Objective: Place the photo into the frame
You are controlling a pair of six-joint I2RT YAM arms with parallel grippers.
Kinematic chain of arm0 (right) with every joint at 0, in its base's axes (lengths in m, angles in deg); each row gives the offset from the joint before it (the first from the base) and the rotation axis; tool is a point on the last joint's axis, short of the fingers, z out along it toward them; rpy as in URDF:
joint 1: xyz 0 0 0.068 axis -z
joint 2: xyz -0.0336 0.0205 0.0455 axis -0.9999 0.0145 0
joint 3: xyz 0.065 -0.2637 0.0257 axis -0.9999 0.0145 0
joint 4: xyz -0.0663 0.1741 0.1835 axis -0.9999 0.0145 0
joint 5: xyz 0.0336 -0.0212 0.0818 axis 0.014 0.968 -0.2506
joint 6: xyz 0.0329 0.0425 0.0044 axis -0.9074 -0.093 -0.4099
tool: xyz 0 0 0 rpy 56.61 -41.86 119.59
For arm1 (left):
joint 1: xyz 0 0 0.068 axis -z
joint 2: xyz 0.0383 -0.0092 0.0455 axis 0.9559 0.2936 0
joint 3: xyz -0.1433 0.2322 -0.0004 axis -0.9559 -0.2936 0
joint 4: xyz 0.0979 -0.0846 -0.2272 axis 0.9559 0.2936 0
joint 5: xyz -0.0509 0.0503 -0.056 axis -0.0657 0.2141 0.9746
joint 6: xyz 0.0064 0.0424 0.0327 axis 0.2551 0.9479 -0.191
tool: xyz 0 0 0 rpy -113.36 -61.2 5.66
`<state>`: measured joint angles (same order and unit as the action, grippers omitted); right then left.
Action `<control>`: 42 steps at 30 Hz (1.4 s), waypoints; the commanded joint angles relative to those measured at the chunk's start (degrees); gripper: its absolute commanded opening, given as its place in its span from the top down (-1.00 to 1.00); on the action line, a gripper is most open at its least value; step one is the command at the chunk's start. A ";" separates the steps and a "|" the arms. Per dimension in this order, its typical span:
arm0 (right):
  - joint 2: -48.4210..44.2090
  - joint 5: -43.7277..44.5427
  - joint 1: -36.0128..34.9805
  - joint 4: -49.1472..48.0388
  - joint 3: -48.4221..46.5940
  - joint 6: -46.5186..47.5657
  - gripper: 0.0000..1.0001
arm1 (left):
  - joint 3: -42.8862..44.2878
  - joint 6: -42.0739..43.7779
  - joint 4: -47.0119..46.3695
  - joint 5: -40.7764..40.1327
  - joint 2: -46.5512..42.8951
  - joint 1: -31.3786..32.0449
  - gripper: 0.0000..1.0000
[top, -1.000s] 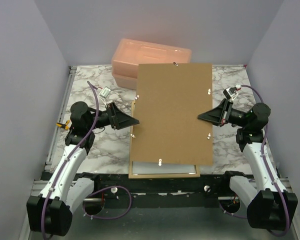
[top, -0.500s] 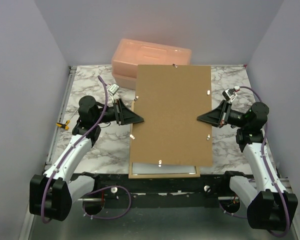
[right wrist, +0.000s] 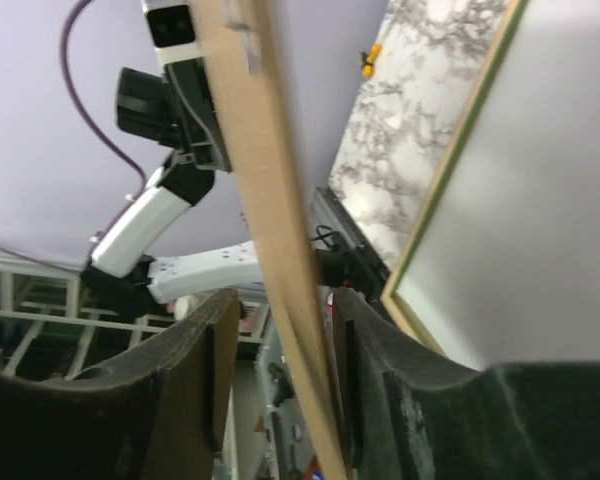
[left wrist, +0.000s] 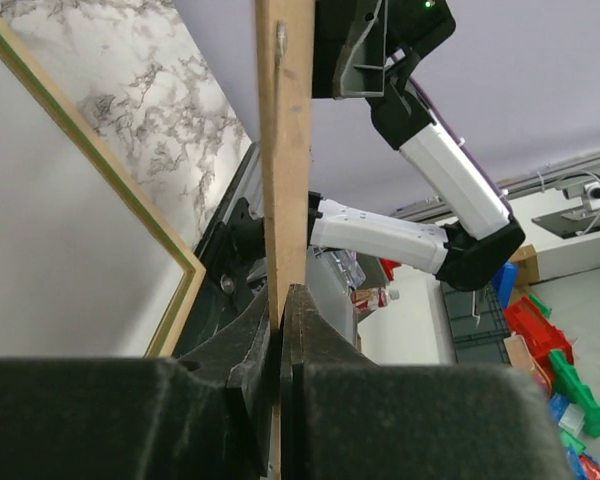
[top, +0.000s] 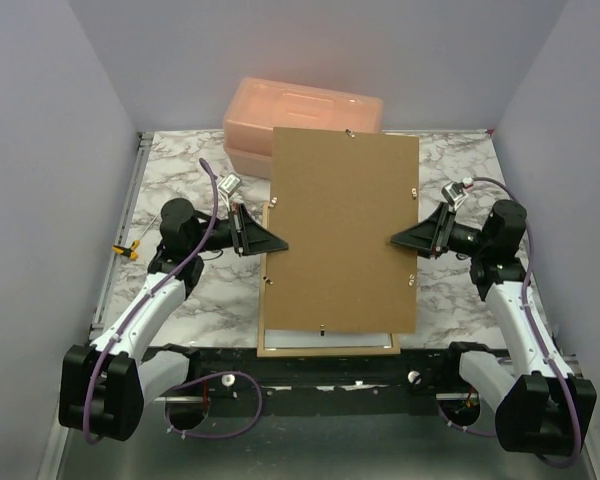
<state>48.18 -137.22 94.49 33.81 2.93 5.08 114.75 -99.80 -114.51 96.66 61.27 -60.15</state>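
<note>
A brown backing board (top: 345, 230) hangs tilted above the frame (top: 325, 349), which lies flat at the table's near edge. Only the frame's near rail and a bit of its left rail show. A pale strip of the photo (top: 325, 338) shows inside the frame; the rest is hidden under the board. My left gripper (top: 283, 240) is shut on the board's left edge (left wrist: 285, 150). My right gripper (top: 390, 242) stands open around the board's right edge (right wrist: 255, 150), which leans on one finger (right wrist: 345, 340). Both wrist views show the frame's green edge (left wrist: 100, 165) (right wrist: 450, 150) below.
A peach plastic box (top: 300, 105) stands at the back, partly behind the board's far edge. A small yellow clamp (top: 130, 250) sits on the left rail. Marble table (top: 195, 300) lies on both sides of the frame, with walls close left and right.
My left gripper moved in and shut on the board's left edge. My right gripper opened its jaws around the right edge. The board shifted slightly left.
</note>
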 commanded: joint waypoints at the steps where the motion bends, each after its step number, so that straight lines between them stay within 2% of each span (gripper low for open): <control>1: 1.09 3.00 -0.30 7.71 -0.51 7.86 -0.11 | -3.96 1.14 -4.25 -1.65 -0.86 -0.57 1.00; 6: 2.64 5.92 -0.24 13.64 1.12 14.07 -0.41 | -8.40 -2.23 -8.70 -1.90 0.26 -2.92 1.00; 10: 4.04 7.32 -0.27 15.16 2.72 16.97 -0.56 | -12.10 -7.03 -18.10 -0.33 2.19 -5.68 1.00; 19: 5.10 12.62 -0.28 16.35 4.94 19.70 -0.90 | -16.98 -10.23 -27.68 1.07 5.25 -9.19 1.00; 28: 6.07 20.38 -0.30 21.42 4.75 24.02 -0.93 | -20.76 -10.73 -31.31 -1.63 8.24 -9.65 1.00; 37: 7.19 25.21 -0.23 23.28 5.43 25.94 -0.93 | -23.05 -6.68 -25.83 -5.45 8.32 -9.70 1.00; 42: 8.54 26.26 -0.29 23.19 5.93 26.58 -0.93 | -23.17 -5.77 -26.15 -5.61 11.29 -9.66 1.00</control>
<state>55.64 -113.64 94.36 55.91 7.78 29.97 91.52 -107.53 -138.22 91.97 70.21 -69.51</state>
